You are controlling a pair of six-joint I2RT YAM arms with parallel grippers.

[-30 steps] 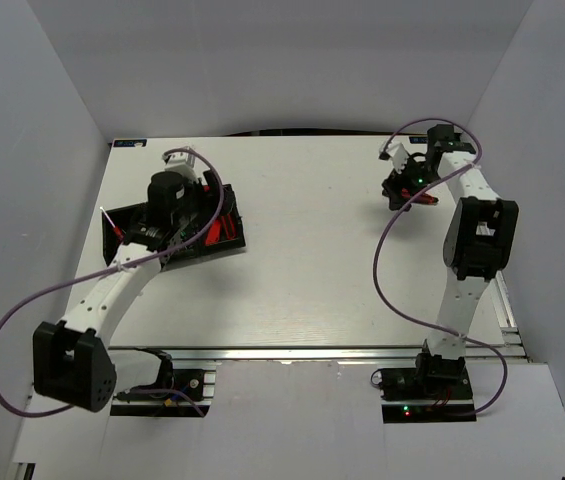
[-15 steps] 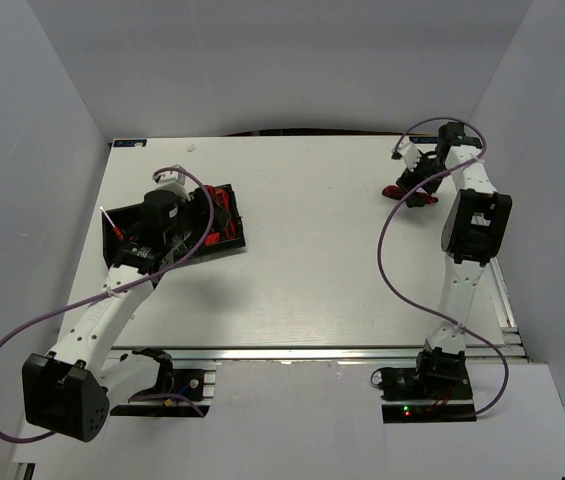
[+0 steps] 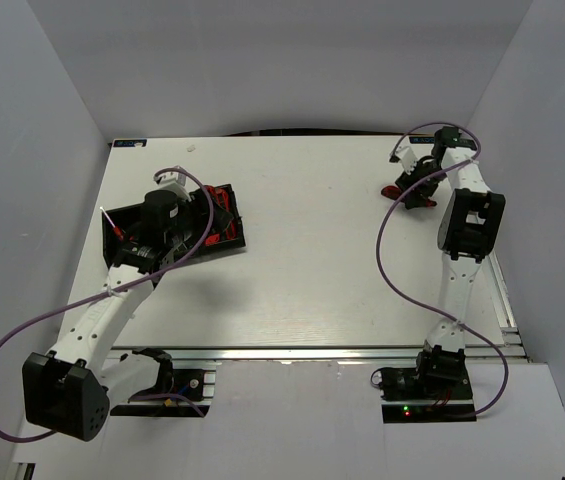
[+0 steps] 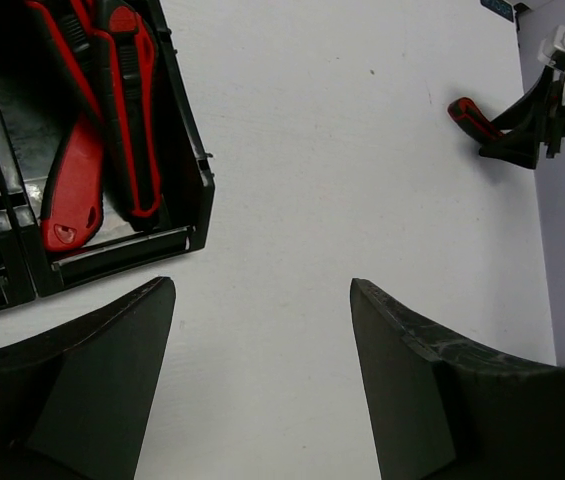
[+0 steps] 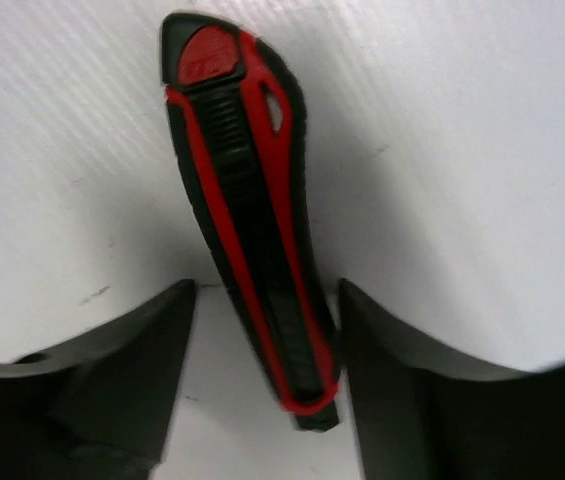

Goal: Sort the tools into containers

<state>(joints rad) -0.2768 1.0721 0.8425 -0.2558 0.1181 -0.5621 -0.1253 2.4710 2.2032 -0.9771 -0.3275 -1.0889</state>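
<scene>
The black divided tray (image 3: 234, 243) sits at the left of the table. Three red-and-black cutters (image 4: 112, 110) lie in its end compartment (image 4: 198, 190). A thin red-tipped screwdriver (image 3: 112, 224) pokes out at the tray's left end. My left gripper (image 4: 262, 300) hangs open over bare table just beside the tray, holding nothing. At the far right another red-and-black cutter (image 5: 247, 200) lies flat on the table. My right gripper (image 5: 267, 300) straddles its near end; the right finger (image 5: 412, 370) is close against it and a gap shows at the left finger (image 5: 132, 350).
White walls close in the table on the left, back and right. The right arm (image 3: 470, 225) stands along the right edge, its cable looping over the table. The cutter (image 3: 399, 191) lies near the back right corner.
The right gripper has come down around the cutter and its jaws have narrowed. The left arm has drawn back a little and is now almost still.
</scene>
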